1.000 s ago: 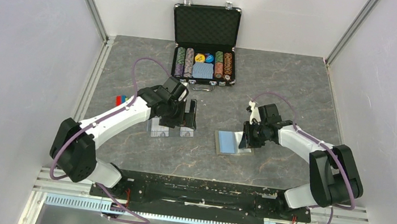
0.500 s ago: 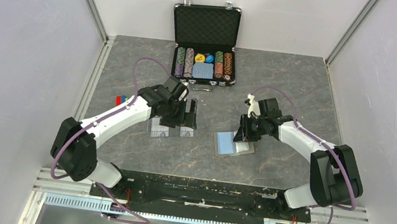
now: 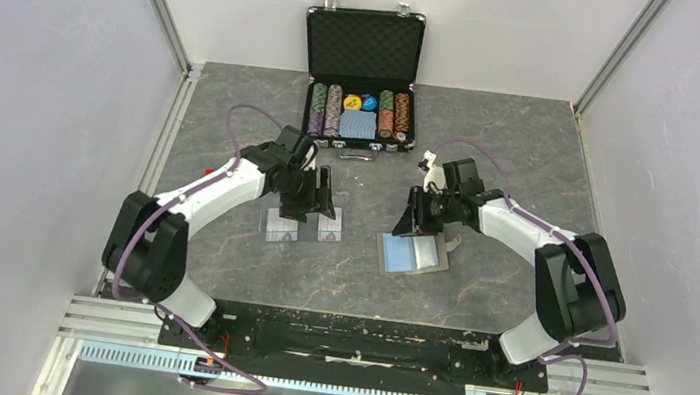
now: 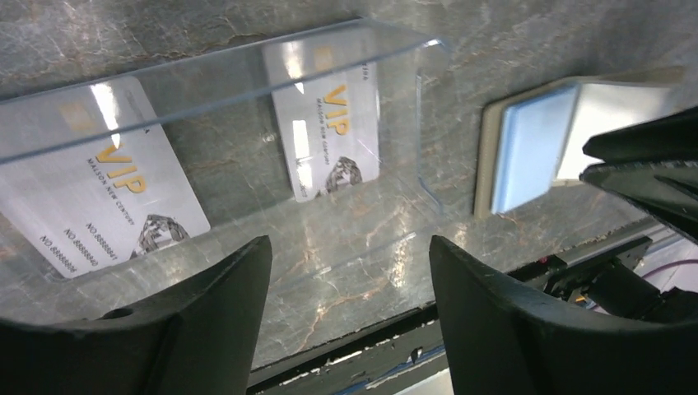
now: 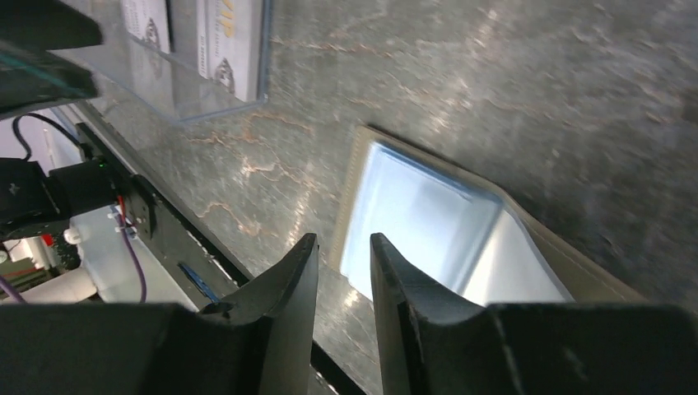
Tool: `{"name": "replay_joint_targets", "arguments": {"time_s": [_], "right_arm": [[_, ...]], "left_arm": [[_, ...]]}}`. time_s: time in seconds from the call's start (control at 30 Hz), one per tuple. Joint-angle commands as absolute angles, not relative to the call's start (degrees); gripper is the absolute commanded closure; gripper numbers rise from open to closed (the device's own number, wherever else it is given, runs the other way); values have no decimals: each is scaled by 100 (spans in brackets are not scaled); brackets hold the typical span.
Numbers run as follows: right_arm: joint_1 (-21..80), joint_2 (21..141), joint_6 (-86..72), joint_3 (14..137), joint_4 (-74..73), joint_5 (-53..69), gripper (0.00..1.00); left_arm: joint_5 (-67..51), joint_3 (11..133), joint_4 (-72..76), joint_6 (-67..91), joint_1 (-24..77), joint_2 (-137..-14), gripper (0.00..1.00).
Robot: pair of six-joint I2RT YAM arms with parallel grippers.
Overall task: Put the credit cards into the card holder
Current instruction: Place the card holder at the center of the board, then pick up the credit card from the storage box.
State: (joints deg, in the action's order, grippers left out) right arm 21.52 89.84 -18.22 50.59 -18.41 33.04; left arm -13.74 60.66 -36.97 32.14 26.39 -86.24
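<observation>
Two whitish credit cards with gold "VIP" print lie flat under a clear plastic sleeve (image 4: 247, 70): one on the left (image 4: 107, 177) and one on the right (image 4: 329, 123). They also show in the top view (image 3: 282, 226) (image 3: 328, 227). The taupe card holder (image 3: 415, 254) lies open with its light blue lining up, right of the cards (image 4: 527, 148) (image 5: 428, 218). My left gripper (image 4: 350, 255) is open and empty above the cards. My right gripper (image 5: 344, 243) is empty, its jaws a narrow gap apart, over the holder's far left edge (image 3: 410, 227).
A black poker-chip case (image 3: 357, 108) stands open at the back with chips and a blue deck inside. The black base rail (image 3: 348, 343) runs along the near edge. Grey walls close in the left, right and back.
My right gripper has moved left and farther away, from the holder's right flap to its far left edge. My left arm has shifted a little.
</observation>
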Motion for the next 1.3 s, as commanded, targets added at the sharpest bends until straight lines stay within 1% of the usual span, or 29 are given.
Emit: {"name": "replay_joint_targets", "arguments": {"time_s": [0.0, 0.03, 0.23, 0.33, 0.47, 0.7, 0.77, 0.87, 1.1, 1.17, 1.2, 1.27], "right_arm": [[2381, 9315, -2339, 5444, -1149, 3768, 68], [2424, 9405, -2489, 5481, -1019, 3869, 67], [2720, 9981, -3429, 5609, 33, 4248, 65], [2825, 10260, -3720, 5711, 438, 4314, 63], [2893, 10547, -3847, 5857, 546, 4359, 60], [2966, 10936, -4099, 5991, 850, 4517, 58], [2995, 10989, -4122, 6028, 860, 4516, 62], [3038, 11045, -4131, 6055, 868, 4518, 68], [3112, 11118, -4134, 6077, 866, 4544, 73], [3124, 11140, -4139, 6090, 868, 4546, 74], [3134, 11150, -4146, 6105, 870, 4552, 76], [3157, 11216, -4153, 6134, 854, 4592, 89]], "left_arm": [[-1558, 6064, -3397, 3254, 2593, -9041, 27], [-1556, 6079, -3348, 3273, 2597, -9173, 31], [-1167, 6234, -3267, 3464, 2593, -9720, 43], [-988, 6262, -3236, 3532, 2593, -9838, 43], [-883, 6280, -3223, 3603, 2602, -10003, 44], [-792, 6132, -3154, 3649, 2611, -10072, 53], [-848, 6078, -3082, 3658, 2619, -10064, 58], [-863, 6063, -3023, 3668, 2675, -10046, 69], [-735, 6164, -3108, 3597, 2815, -10116, 86], [-599, 6229, -3216, 3549, 2859, -10108, 89], [-538, 6255, -3248, 3525, 2879, -10092, 90], [-487, 6297, -3286, 3492, 2921, -10070, 91]]}}
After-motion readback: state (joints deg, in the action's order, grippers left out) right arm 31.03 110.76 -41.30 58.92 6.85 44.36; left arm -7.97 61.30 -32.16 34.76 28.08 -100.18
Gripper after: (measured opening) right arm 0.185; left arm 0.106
